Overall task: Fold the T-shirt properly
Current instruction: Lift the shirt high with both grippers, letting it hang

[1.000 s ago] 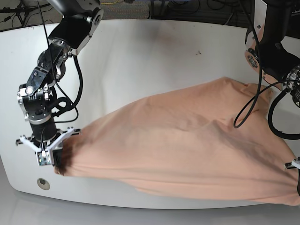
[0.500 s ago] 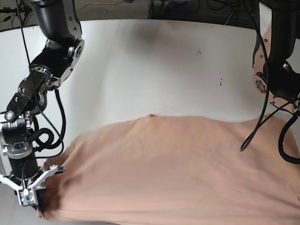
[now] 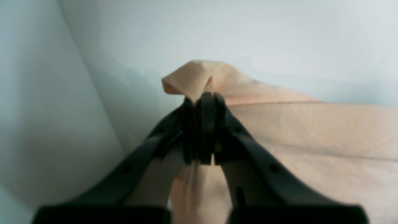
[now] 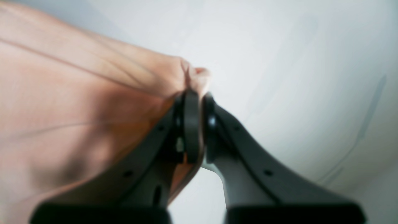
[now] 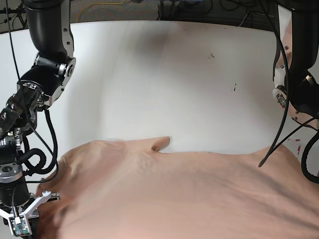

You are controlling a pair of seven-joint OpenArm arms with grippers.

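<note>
White tabletop is filling most of the base view, with cables lying along its far edge. Across the near half, the T-shirt is spreading wide, its far hem showing a small upturned fold near the middle, its near side running out of the picture. At that view's left the right arm is reaching down to the cloth's corner; at the right the left arm is hanging above the other side, its gripper lying outside this picture.

From the left wrist, the left gripper is pinching a peaked corner of the T-shirt, jaws pressed together on the fabric, the rest trailing off to the right over the white surface.

From the right wrist, the right gripper is likewise clamping a bunched corner of the T-shirt, jaws closed on it, cloth stretching away leftward in taut creases.
</note>
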